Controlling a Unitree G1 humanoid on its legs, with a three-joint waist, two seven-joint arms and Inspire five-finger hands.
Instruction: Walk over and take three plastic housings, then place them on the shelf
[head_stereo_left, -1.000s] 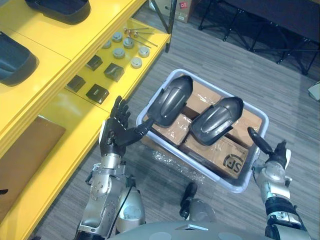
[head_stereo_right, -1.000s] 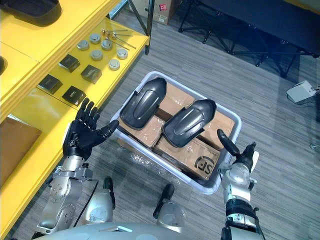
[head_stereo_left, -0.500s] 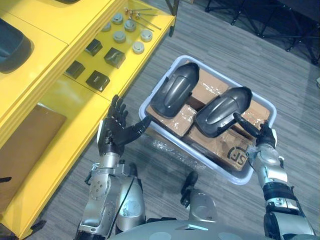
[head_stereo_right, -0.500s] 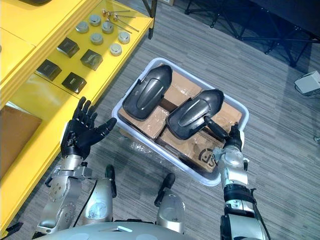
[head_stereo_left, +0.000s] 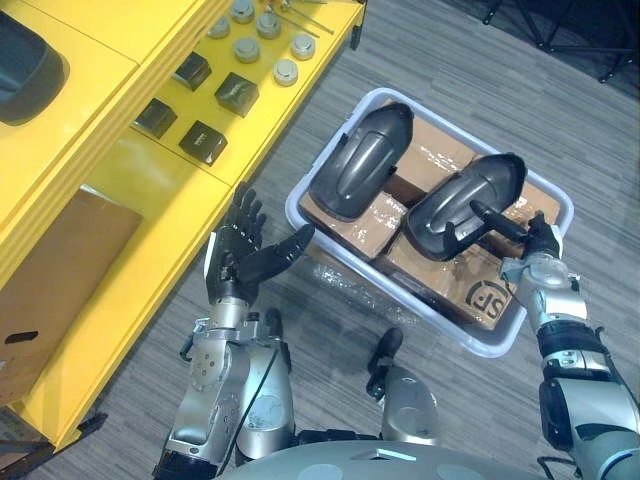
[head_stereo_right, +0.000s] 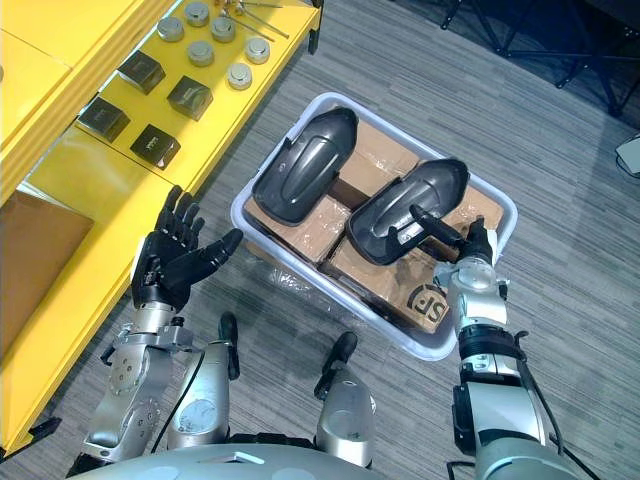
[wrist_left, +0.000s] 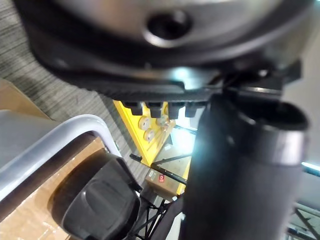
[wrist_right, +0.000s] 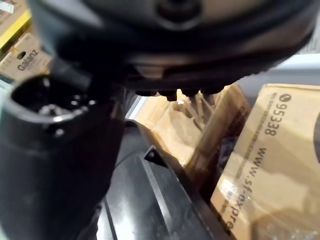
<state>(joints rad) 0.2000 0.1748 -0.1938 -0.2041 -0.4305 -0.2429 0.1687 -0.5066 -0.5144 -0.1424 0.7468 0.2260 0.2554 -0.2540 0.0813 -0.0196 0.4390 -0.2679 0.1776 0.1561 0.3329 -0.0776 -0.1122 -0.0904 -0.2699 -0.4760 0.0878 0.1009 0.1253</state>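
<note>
Two housings lie on boxes in a bin; left hand spread beside it, right hand open, thumb over the right housing.

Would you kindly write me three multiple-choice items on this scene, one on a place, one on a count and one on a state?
1. The two dark grey plastic housings before the robot lie: A on brown cardboard boxes in the pale plastic bin; B on bare floor; C in the left hand.
2. The small dark square blocks on the yellow shelf number: A two; B four; C six.
3. The left hand is: A shut on the bin's rim; B shut on a housing; C open, holding nothing.
Answers: 1 A, both rest on the boxes inside the bin's walls; 2 B, four stand in two pairs near the round silver discs; 3 C, its fingers are spread beside the bin's corner.
</note>
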